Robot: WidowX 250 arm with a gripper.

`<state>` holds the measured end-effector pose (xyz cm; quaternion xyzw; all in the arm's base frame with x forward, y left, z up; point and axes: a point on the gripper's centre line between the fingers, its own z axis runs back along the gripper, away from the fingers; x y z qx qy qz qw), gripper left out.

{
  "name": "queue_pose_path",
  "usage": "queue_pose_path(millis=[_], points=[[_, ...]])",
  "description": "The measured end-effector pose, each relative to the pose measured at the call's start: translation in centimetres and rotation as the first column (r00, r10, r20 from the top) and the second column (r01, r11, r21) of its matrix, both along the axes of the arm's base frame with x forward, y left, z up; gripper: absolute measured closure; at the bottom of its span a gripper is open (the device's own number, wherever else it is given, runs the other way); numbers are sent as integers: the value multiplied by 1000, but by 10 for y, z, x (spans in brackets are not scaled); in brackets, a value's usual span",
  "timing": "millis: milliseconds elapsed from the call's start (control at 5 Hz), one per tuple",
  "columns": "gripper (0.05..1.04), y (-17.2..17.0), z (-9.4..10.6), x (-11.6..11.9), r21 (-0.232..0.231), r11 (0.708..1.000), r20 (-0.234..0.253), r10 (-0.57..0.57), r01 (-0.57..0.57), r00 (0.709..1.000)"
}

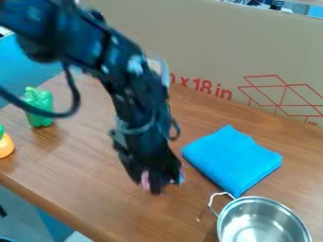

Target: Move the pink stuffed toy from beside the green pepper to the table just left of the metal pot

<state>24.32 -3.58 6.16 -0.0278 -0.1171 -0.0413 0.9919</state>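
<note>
Metal pot [265, 208], shiny inside showing, sits just beside the near corner of the blue cloth [232, 158]. Left of the cloth hangs the gripper [157, 182], blurred; whether spread or pinching, I cannot tell. Cardboard [208, 42] stands behind the cloth; green pepper [39, 108], well left.

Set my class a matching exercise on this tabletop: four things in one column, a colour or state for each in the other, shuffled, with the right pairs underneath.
Things
1. Pepper
2. Cloth
3. Pot
4. Tool

Descriptions
A. silvery, with a wire handle
B. black, at the arm's end
C. green
D. bright blue, folded flat

Right pairs: 1-C, 2-D, 3-A, 4-B
</note>
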Motion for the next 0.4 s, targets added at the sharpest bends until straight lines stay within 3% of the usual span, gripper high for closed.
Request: queue_pose_path(millis=[200, 400], points=[[133, 10, 34, -4, -4, 998, 91, 70, -70, 993], [76, 24, 52, -10, -14, 991, 140, 131, -130, 982]])
